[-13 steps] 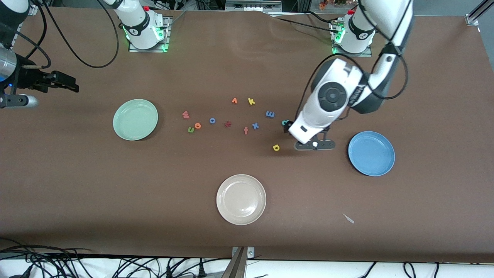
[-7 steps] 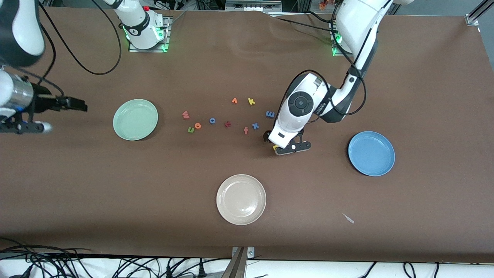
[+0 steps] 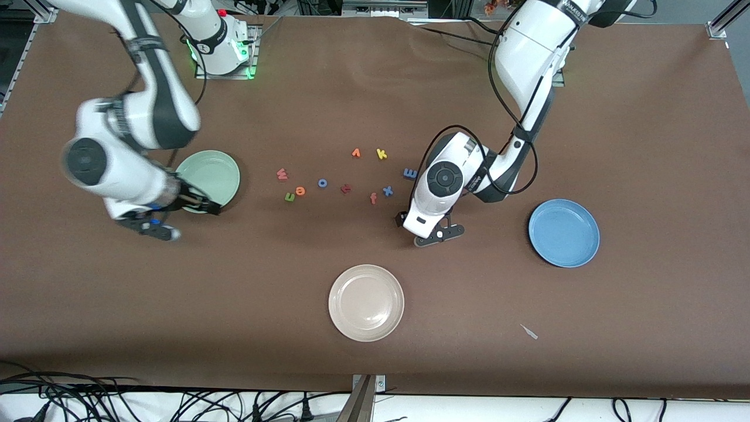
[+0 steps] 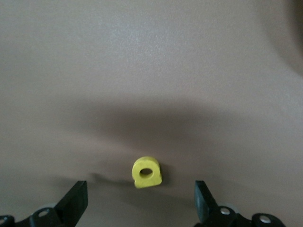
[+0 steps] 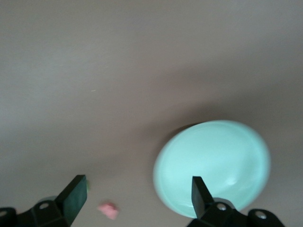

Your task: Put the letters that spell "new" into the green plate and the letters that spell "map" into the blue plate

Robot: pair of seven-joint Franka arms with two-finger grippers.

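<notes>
A yellow a (image 4: 147,172) lies on the brown table between the spread fingers of my left gripper (image 4: 140,194), untouched. In the front view the left gripper (image 3: 419,225) hides this letter, and the teal p is hidden too. The blue m (image 3: 410,173) lies beside that hand. The blue plate (image 3: 563,232) sits at the left arm's end. My right gripper (image 3: 205,206) hangs open over the green plate's (image 3: 217,170) near edge; its wrist view shows the green plate (image 5: 213,163) and a pink letter (image 5: 108,210). The pinkish-red w (image 3: 282,174), green n (image 3: 289,197) and orange e (image 3: 300,190) lie beside the green plate.
Other letters lie in the row: a blue o (image 3: 322,183), a red letter (image 3: 345,188), a salmon f (image 3: 373,198), a blue x (image 3: 387,190), an orange wedge (image 3: 355,153), a yellow k (image 3: 381,154). A beige plate (image 3: 366,302) sits nearer the camera. A pale scrap (image 3: 529,332) lies near the front.
The right arm swung in from the table's end to over the green plate's edge. The left gripper moved down to over the yellow a.
</notes>
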